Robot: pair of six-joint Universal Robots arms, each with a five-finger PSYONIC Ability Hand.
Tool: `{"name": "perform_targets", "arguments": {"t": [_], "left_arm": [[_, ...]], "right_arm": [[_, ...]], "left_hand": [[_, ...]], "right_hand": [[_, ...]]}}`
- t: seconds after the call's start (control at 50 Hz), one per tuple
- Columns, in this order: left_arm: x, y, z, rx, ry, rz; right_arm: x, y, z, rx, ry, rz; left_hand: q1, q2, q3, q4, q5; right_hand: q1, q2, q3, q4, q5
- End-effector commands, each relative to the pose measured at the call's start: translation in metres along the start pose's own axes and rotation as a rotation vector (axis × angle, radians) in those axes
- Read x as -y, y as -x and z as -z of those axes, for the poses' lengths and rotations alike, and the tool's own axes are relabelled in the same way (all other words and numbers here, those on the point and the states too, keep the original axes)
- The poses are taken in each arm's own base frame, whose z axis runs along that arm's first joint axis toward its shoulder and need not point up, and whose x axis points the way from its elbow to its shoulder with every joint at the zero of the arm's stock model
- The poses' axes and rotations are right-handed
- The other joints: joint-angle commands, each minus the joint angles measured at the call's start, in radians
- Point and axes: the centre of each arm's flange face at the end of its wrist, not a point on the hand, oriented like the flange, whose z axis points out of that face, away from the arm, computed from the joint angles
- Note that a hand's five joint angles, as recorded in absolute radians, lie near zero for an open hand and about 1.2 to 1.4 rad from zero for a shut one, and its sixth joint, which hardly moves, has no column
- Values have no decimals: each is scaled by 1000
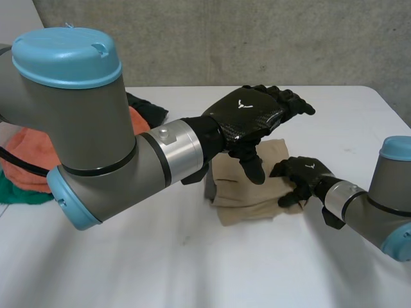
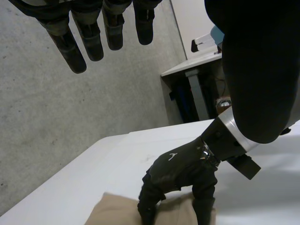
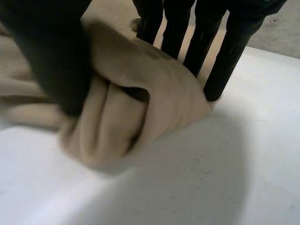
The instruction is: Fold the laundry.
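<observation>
A folded tan cloth [image 1: 244, 196] lies in the middle of the white table [image 1: 160, 269]. My left hand [image 1: 247, 115] hovers above it, open, fingers straight [image 2: 89, 37], touching nothing. At the cloth's right edge my right hand [image 1: 305, 172] has its fingers curled down onto it. In the right wrist view the thumb [image 3: 51, 56] and the fingers [image 3: 215, 51] pinch a bunched fold of the tan cloth [image 3: 154, 89] between them. The left wrist view looks down on my right hand [image 2: 180, 171] gripping the tan cloth [image 2: 112, 211].
A heap of laundry sits at the table's left: an orange cloth [image 1: 32, 154], a green one [image 1: 19, 192] and a dark one [image 1: 148, 109]. My left arm [image 1: 115, 160] reaches across the table's middle. A grey wall [image 1: 257, 38] stands behind the table.
</observation>
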Motion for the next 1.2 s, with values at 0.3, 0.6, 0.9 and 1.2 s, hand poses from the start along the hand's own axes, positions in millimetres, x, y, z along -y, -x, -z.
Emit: {"name": "perform_targets", "arguments": {"t": [0.3,0.6,0.9,1.2], "left_arm": [[28,1,2,15,-83,-45],[28,-5,3,33,-79,-36],[26,-9,2,29,-74,-35],[32,-10,5,29,-88,-39]], "right_arm": [[74,-148,-36,-415,-284,51],[67,-274,-61,-649,-309,19],[57,-305,-45,-781,-280,41],[83,-295,-18,-850,-229,168]], "left_hand": [[6,-8,-16,-5,-25],[-3,-17,-24,-14,-34],[-3,-17,-24,-14,-34],[-6,-20,-27,-17,-37]], "right_hand": [[586,440,493,431,523],[586,440,493,431,523],[-349,-495,-441,-504,-412],[-636,-782,-728,-791,-699]]}}
